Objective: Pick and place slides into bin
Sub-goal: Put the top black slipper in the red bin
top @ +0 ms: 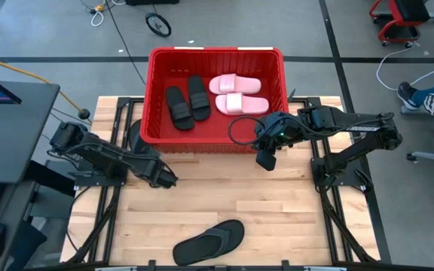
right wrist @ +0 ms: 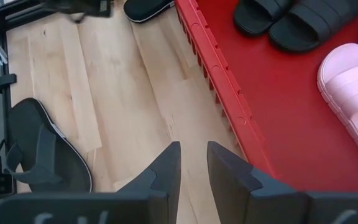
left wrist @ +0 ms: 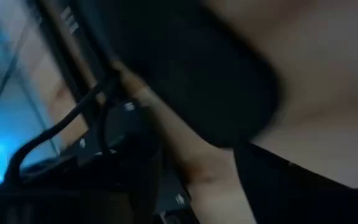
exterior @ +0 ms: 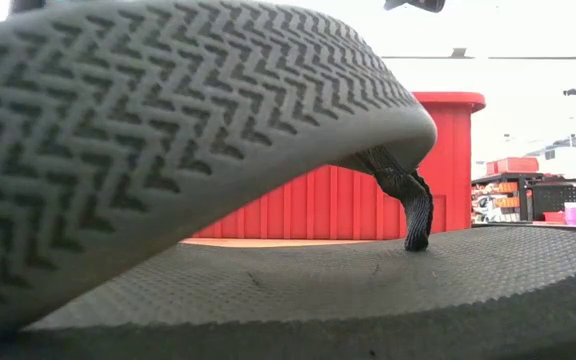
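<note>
- Left hand [top: 168,181]: low over the worktop [top: 277,211], just near of the bin's left corner. Fingers about half open, whether moving impossible to tell; wrist view blurred.
- Dark flip-flop shape [top: 136,135] beside the bin's left wall, partly under the left arm. Also visible in the right wrist view [right wrist: 145,7] just outside the bin corner. Not yet binned.
- Black thong flip-flop [top: 209,241] flat on the near part of the worktop, well apart from both hands. Fills the low view [exterior: 268,280], strap arched over the sole. Not yet binned.
- Bin [top: 215,53] at the far edge of the worktop, centred. Inside: black pair [top: 187,104] on the left, pink pair [top: 236,94] on the right, all lying flat.
- Progress judged: four slides in, apparently two flip-flops left.
- Right hand [top: 266,159]: just near of the bin's near wall, toward its right end. Fingers [right wrist: 166,165] parted by a narrow gap, nothing held.
- Worktop: pale wooden planks, dark arm frames at both sides.
- Room: grey floor, cables, monitor at far left, a person's shoe [top: 411,96] and chair base at far right.
</note>
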Tool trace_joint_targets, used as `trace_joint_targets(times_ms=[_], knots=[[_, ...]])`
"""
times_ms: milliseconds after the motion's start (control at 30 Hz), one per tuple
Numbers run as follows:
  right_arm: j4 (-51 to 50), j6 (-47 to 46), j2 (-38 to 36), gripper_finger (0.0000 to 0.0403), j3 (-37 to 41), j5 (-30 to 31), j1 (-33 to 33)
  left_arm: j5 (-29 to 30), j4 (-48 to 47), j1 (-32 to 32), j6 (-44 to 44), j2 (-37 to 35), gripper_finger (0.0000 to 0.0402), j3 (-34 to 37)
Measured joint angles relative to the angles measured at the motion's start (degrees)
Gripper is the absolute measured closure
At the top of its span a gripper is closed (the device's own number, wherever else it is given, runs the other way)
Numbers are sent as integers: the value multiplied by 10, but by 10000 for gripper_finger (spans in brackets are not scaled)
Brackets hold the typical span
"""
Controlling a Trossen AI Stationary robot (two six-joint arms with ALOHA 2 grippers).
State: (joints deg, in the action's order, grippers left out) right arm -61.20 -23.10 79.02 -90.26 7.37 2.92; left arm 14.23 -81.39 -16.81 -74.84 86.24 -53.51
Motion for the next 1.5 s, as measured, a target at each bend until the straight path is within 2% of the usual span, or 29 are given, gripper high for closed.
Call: trace_joint_targets(times_ms=[133, 300, 467, 633, 833, 1067, 1233, 1433, 1500], knots=[[0, 7, 0, 317, 0, 0, 0, 8, 51, 36, -40, 0, 164, 73], [0, 8, 0, 317, 0, 0, 0, 58, 127, 79, -41, 0, 171, 139], [0, 2, 0, 317, 0, 0, 0, 126, 117, 118, -40, 0, 202, 145], [0, 2, 0, 317, 0, 0, 0, 150, 108, 151, -20, 0, 221, 148], [0, 2, 0, 317, 0, 0, 0, 184, 114, 191, -1, 0, 212, 162], [0, 2, 0, 317, 0, 0, 0, 188, 221, 218, 7, -2, 202, 211], [1, 2, 0, 317, 0, 0, 0, 186, 225, 218, -9, -2, 253, 220], [1, 1, 0, 317, 0, 0, 0, 156, 197, 218, 15, 0, 383, 223], [1, 1, 0, 317, 0, 0, 0, 132, 195, 214, 25, 0, 387, 216]])
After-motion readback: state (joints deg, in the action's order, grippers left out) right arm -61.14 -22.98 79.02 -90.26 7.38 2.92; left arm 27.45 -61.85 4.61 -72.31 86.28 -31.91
